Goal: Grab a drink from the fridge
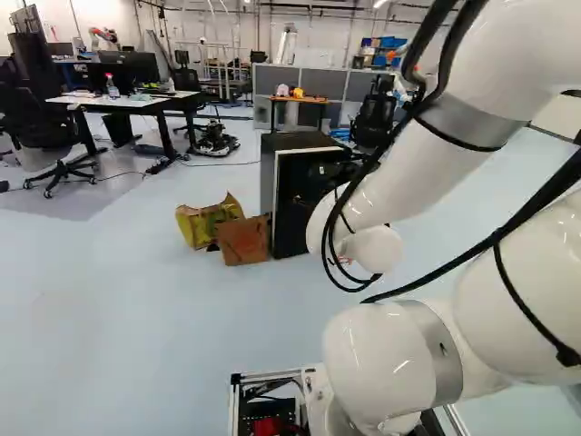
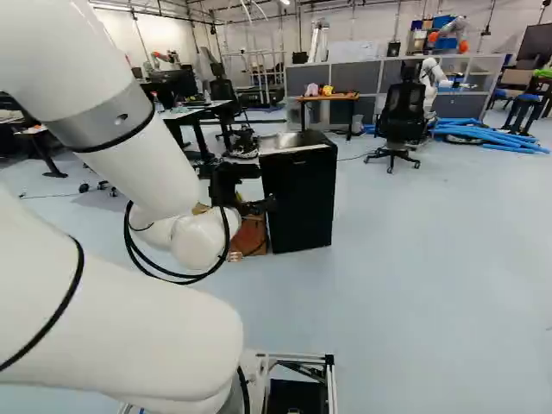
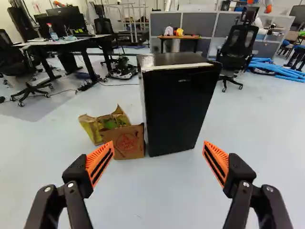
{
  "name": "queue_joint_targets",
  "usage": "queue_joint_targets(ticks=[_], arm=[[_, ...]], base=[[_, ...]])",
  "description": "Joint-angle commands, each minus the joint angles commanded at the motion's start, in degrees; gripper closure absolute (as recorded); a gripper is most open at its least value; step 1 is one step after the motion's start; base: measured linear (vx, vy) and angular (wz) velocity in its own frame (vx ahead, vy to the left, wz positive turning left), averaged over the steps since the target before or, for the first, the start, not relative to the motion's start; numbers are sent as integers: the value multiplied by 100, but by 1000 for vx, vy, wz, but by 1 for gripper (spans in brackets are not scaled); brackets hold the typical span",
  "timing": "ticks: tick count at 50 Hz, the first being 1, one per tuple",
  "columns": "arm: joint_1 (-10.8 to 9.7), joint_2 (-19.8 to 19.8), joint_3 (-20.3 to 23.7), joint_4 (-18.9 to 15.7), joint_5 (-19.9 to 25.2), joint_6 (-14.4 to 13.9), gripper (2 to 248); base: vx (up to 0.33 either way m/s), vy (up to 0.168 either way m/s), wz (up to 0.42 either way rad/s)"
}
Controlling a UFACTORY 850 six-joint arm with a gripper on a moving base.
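Reaching the fridge [image 3: 171,59]: you look to be at this first step, with opening and grabbing both to come.
Gripper [image 3: 158,144]: wide, with nothing between its two fingers; it points ahead, well apart from the door.
Door [image 3: 178,114]: looks shut, black and plain; you can't make out a handle or tell the hinge side.
Drink: none in sight; you'd expect it behind that door, in the fridge at the middle of the left base view.
Next move: drive the base [image 2: 332,388] in, then work out the door's opening edge and set one finger at it.
Box [image 3: 128,143]: just beside the fridge, near the door's foot; you could catch it with the base, or it might foul the swing.
Yellow bag [image 3: 93,130]: behind the box; you should have little trouble with it.
Desk [image 1: 118,102]: upper left of the left base view, a bottle [image 1: 112,86] on it, likely not your drink.
Count: you have one fridge, one door, one box, one yellow bag, one desk, one bottle, one gripper, zero drinks.
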Motion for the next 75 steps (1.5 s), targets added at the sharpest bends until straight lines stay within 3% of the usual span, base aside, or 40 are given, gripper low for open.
queue_joint_targets(ticks=[39, 75], arm=[[0, 0, 0, 0, 0, 0, 3], [0, 0, 0, 0, 0, 0, 3]], base=[[85, -9, 131], [88, 3, 16]])
